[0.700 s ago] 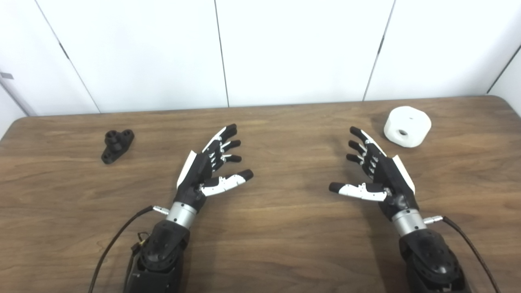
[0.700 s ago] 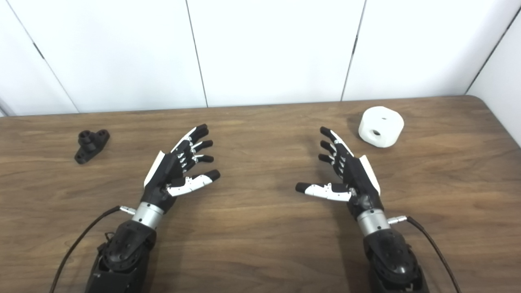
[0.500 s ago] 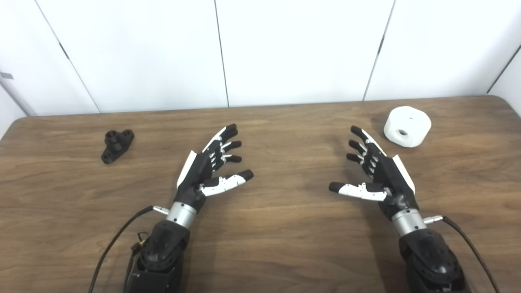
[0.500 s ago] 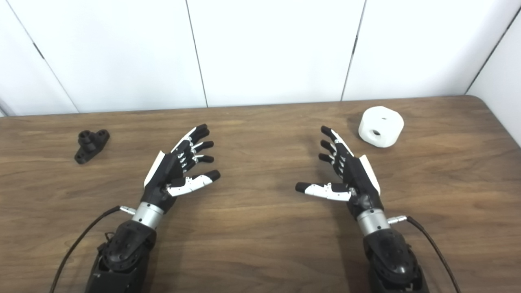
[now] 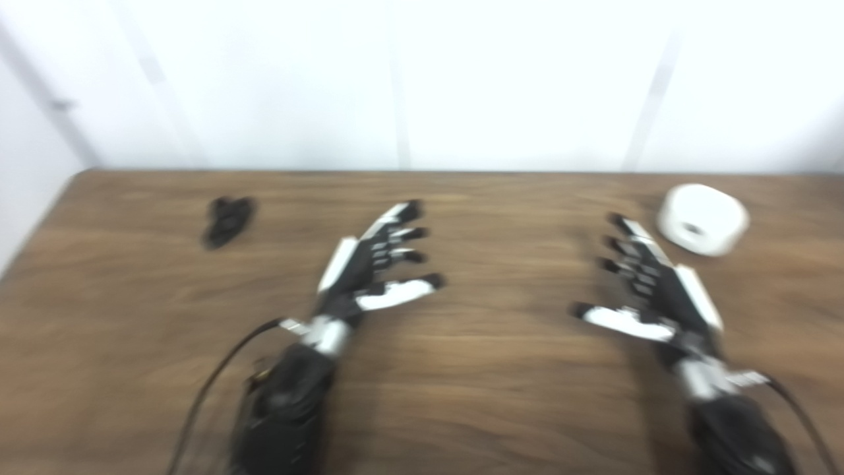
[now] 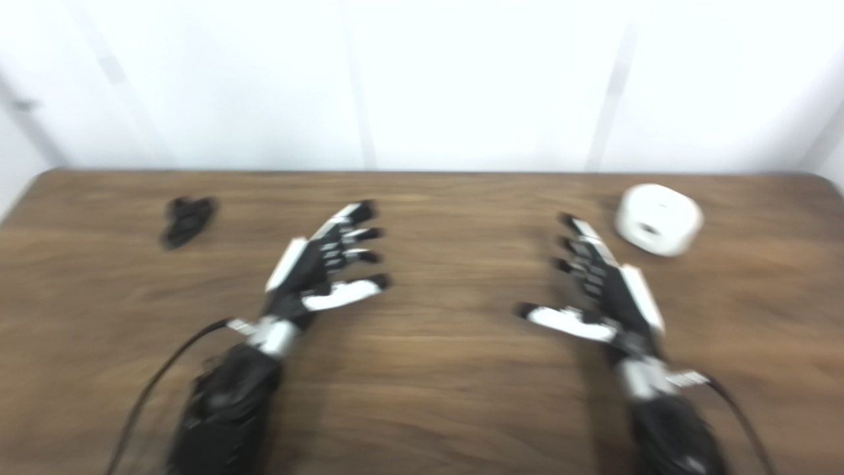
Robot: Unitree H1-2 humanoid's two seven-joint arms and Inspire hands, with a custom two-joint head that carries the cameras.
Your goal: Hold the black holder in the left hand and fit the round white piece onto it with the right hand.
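Nearest the lower edge of the frame, both forearms are seen entering over the wooden bench (image 5: pixel 461 396), and the left hand (image 5: pixel 369 270) and right hand (image 5: pixel 649 287) are held at mid-frame with fingers spread and nothing gripped. Farther back, the black holder (image 5: pixel 227 220) lies at the upper left, well apart from the left hand, and the round white piece (image 5: pixel 703 218) rests at the upper right, near the right fingertips. The holder is best reached first and gripped firmly, its post left exposed; finer detail is lost to blur.
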